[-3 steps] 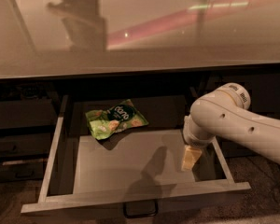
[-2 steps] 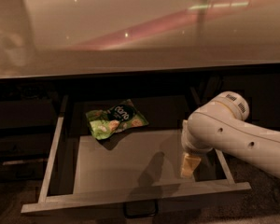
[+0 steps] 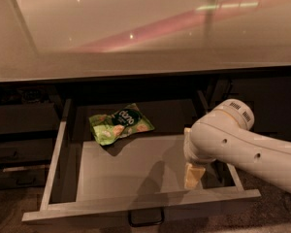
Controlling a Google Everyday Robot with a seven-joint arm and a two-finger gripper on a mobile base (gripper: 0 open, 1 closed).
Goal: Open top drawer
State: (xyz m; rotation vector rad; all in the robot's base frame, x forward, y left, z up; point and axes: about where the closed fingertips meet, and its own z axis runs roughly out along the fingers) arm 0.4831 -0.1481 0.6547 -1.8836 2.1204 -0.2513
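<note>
**Top drawer stands pulled out, claw low in its right front corner**

The claw (image 3: 194, 174) hangs at the end of the pale, rounded arm (image 3: 242, 147), which reaches in from the right. It sits low inside the top drawer (image 3: 126, 176), near the drawer's right side edge and just behind its front panel. Only a cream-coloured tip shows below the wrist, but the claw is wide apart. It does not appear to be clamped on anything.

The top drawer is open and drawn well out from under the worktop (image 3: 136, 28). Its pale grey floor spreads to the left of the claw and behind it. The light metal front rim runs just below the claw. The small dark loop handle (image 3: 146, 218) lies below and to the left of the claw, at the middle of the drawer front.

A green snack bag (image 3: 120, 124) lies flat on the drawer floor, up and to the left of the claw and well apart from it. Far to the left are the shorter drawer fronts (image 3: 12, 152) of the neighbouring stack, all shut.
</note>
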